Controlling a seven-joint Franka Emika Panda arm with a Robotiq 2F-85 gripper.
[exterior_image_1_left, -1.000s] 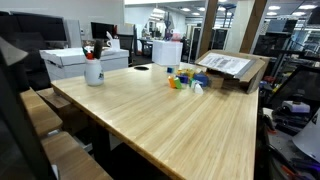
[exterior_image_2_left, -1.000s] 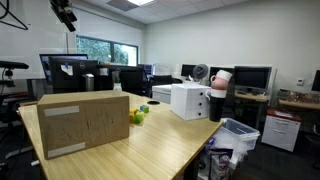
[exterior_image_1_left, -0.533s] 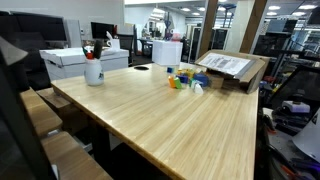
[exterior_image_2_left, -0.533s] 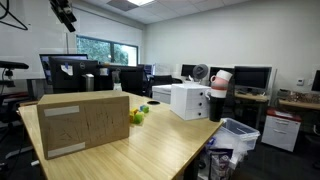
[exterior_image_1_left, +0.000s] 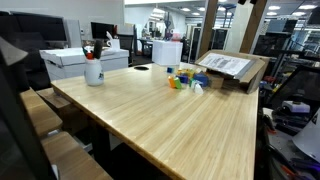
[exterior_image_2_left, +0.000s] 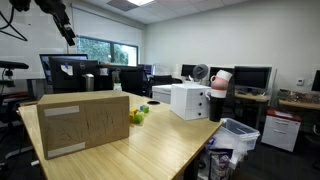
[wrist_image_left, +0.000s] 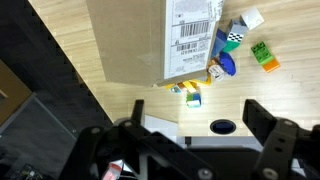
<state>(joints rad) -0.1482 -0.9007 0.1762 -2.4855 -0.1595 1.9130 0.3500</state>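
Observation:
My gripper (wrist_image_left: 197, 105) hangs high above the wooden table (wrist_image_left: 115, 95), open, with nothing between its fingers. In an exterior view it shows near the ceiling at the upper left (exterior_image_2_left: 64, 24). Far below it lie a cardboard box (wrist_image_left: 160, 40) with a shipping label and a cluster of small coloured blocks (wrist_image_left: 228, 52) beside the box. Both exterior views show the box (exterior_image_2_left: 85, 122) (exterior_image_1_left: 232, 66) and the blocks (exterior_image_2_left: 138, 115) (exterior_image_1_left: 183, 78). Nothing touches the gripper.
A white box (exterior_image_1_left: 70, 60) (exterior_image_2_left: 188, 100) stands on the table's far part, with a white mug of pens (exterior_image_1_left: 94, 68) well away from it. Office desks, monitors (exterior_image_2_left: 252, 77) and chairs ring the table. A bin (exterior_image_2_left: 238, 135) sits on the floor by one table edge.
The arm has shifted near the ceiling, and more of it shows at the upper left of an exterior view. The things on the table have not moved.

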